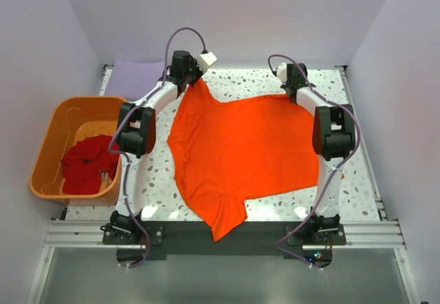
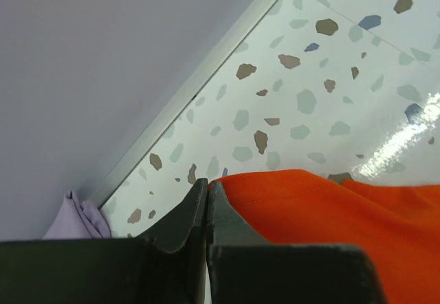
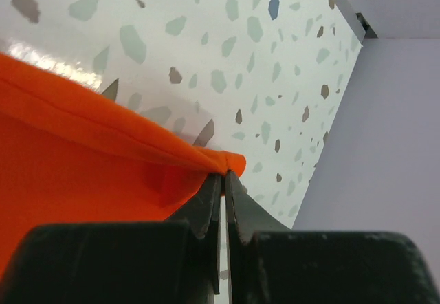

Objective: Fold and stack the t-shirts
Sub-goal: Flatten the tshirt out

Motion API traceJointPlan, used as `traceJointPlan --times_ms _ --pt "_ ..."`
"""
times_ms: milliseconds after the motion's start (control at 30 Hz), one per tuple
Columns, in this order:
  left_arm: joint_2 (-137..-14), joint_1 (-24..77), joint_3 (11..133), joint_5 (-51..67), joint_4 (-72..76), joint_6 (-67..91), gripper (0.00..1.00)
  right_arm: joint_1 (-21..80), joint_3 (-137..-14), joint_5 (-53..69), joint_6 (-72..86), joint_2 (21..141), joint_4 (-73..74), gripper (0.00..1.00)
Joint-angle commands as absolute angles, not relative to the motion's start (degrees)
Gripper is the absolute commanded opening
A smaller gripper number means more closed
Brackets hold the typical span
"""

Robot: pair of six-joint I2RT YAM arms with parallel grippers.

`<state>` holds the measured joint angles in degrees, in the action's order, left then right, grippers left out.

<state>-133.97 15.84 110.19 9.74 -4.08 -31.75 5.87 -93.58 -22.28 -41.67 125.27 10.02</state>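
The bright orange t-shirt (image 1: 240,146) lies spread over the middle of the table, and its lower tip hangs over the near edge. Both far corners are pinched. My left gripper (image 1: 188,76) is shut at the far left corner, where the hem (image 2: 309,194) meets its closed tips (image 2: 207,182). At the far right corner, a small bunch of orange cloth (image 3: 230,159) pokes out past the tips of my shut right gripper (image 3: 225,175) (image 1: 292,84). The darker red t-shirt (image 1: 88,163) lies crumpled in the tub. Flat at the table's far left corner lies the pale lavender t-shirt (image 1: 137,77) (image 2: 79,216).
An orange plastic tub (image 1: 51,146) stands on the table, at its left edge. The terrazzo tabletop (image 1: 357,173) is ringed by a metal rail (image 2: 199,77) and pale walls. The two arm bases sit on the near edge, either side of the hanging shirt tip.
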Motion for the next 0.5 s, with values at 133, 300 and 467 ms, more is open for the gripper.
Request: traceJointPlan --times_ms 133,300,467 --pt "-138.5 15.2 115.9 4.0 13.1 -27.8 0.0 4.6 -108.6 -29.1 -38.9 132.2 10.2 0.12" --pt "-137.6 14.2 119.1 3.6 11.4 -25.1 0.45 4.6 -112.4 -28.4 -36.7 130.3 16.2 0.64" --pt "-127.6 13.0 113.7 7.0 -3.8 -23.1 0.67 4.7 -113.2 -19.7 -31.0 124.6 30.7 0.72"
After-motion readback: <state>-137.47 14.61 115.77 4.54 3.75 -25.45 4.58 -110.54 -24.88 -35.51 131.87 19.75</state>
